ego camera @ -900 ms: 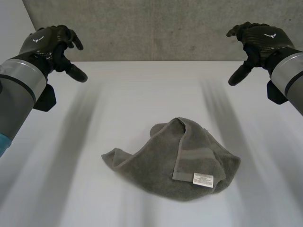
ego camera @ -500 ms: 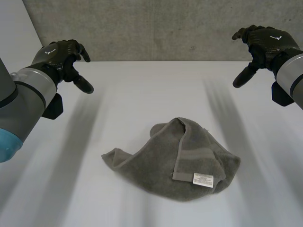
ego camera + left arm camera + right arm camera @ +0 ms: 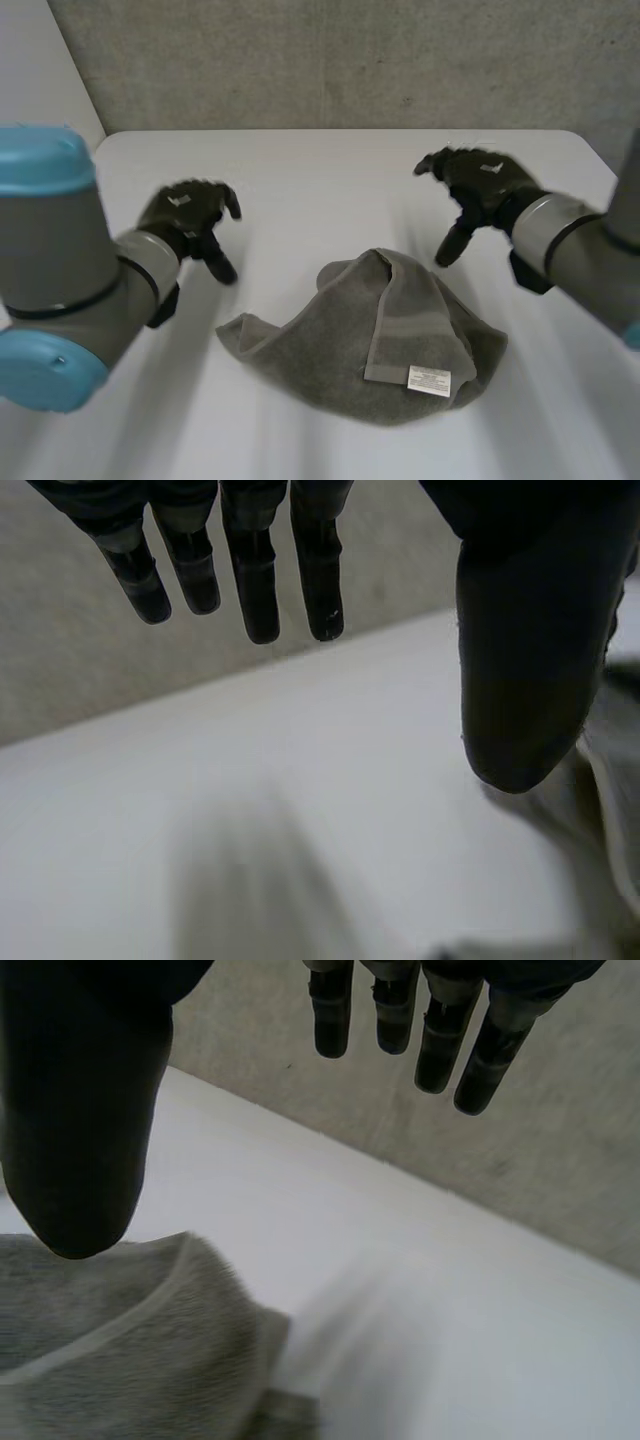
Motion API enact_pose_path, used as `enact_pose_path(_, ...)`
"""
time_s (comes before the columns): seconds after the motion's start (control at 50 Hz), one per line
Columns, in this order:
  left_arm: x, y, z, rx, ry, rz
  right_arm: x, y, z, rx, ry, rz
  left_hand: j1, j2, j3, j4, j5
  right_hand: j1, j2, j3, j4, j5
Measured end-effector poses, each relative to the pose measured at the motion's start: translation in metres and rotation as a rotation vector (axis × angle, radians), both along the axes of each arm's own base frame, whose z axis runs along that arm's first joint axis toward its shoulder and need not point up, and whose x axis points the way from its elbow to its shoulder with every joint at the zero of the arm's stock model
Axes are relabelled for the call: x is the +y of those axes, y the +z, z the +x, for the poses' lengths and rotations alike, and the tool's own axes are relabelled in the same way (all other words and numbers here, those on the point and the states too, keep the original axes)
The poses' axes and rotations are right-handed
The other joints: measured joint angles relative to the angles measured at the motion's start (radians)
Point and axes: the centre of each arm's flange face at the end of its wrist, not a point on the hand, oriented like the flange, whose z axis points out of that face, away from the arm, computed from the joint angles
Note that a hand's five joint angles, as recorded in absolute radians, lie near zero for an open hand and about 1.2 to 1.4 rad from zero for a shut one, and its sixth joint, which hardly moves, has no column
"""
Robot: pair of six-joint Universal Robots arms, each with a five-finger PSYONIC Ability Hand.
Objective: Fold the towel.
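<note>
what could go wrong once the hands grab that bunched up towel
1. The towel lies in a heap with a flap folded over it, so a grab may pinch two layers at once and lift a lump rather than an edge.
2. No clean corner shows near the open left hand or the open right hand; uneven grips would probably give a crooked fold.
3. A one-sided pull might drag the heap across the smooth table.
</note>
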Motion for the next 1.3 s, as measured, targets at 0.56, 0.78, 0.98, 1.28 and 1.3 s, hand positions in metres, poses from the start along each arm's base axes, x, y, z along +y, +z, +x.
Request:
enact_pose_path(0.56, 0.03, -0.066, -0.027, -0.137, -0.168, 0.166, -0.019, -0.126, 0.046, -0.078, -0.123, 0.296, 0.0, 0.0, 0.0, 0.0, 0.021, 0.007, 0.003, 0.0, 0.0, 0.006)
enact_pose_path(0.78, 0.038, -0.06, -0.03, -0.119, -0.232, 0.194, -0.017, -0.118, 0.043, -0.09, -0.121, 0.284, 0.0, 0.0, 0.0, 0.0, 0.02, 0.485, 0.473, 0.0, 0.0, 0.438)
enact_pose_path(0.98, 0.038, -0.045, -0.029, -0.097, -0.233, 0.159, -0.018, -0.078, 0.024, -0.15, -0.104, 0.225, 0.0, 0.0, 0.0, 0.0, 0.019, 0.452, 0.454, 0.0, 0.0, 0.434)
enact_pose_path(1.28, 0.044, -0.042, -0.026, -0.114, -0.238, 0.191, -0.018, -0.066, -0.002, -0.168, -0.077, 0.22, -0.016, -0.013, 0.0, 0.0, -0.011, 0.476, 0.464, 0.0, 0.0, 0.48)
enact_pose_path(1.3, 0.044, -0.04, -0.026, -0.113, -0.237, 0.19, -0.018, -0.067, -0.003, -0.167, -0.072, 0.223, -0.02, -0.019, 0.0, 0.0, -0.016, 0.458, 0.451, 0.0, 0.0, 0.455)
